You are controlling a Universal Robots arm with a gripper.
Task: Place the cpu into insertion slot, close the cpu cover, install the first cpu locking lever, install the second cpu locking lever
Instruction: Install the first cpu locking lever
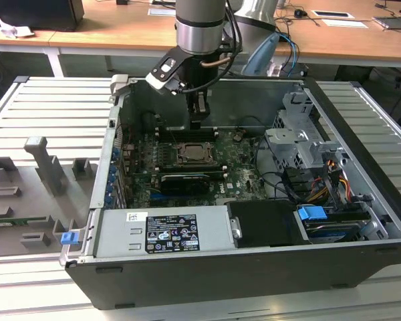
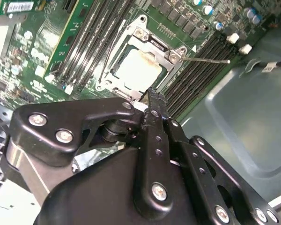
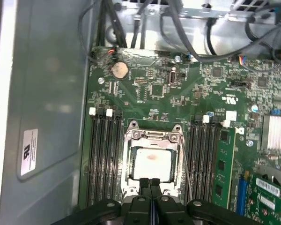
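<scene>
1. Tool [image 3: 150,182] shut, fingertips pressed together with nothing between them, poised at one edge of the insertion slot [image 1: 184,162] inside the open computer case [image 1: 187,284]; contact with the board impossible to judge.
2. Seated in that slot, pale metal face up: the cpu [image 3: 152,161], framed by the cpu cover [image 3: 151,136] lying flat around its rim in both wrist views.
3. Standing off from one side of the socket: a thin wire locking lever [image 3: 185,164], apparently not latched down.
4. Handling, by judgement:
   - Chip: light, rigid and smooth-faced, easily damaged on its contact side, best taken by opposite edges only.
   - Cover: thin sheet metal, stiff yet easy to bend, safest pressed near its free edge.
   - Lever: springy, narrow and likely slippery, best caught near its free end.
5. Arm [image 1: 200,27] reaching straight down into the case in the exterior view, wrist vertical, tool pointed at the board on the socket's far-wall side, long black memory slots [image 3: 105,159] flanking the socket on both sides.
6. Near the front of the case, well apart from the tool: a grey power supply box [image 1: 164,231], with the ribbed worktop [image 1: 47,114] beneath it all.
</scene>
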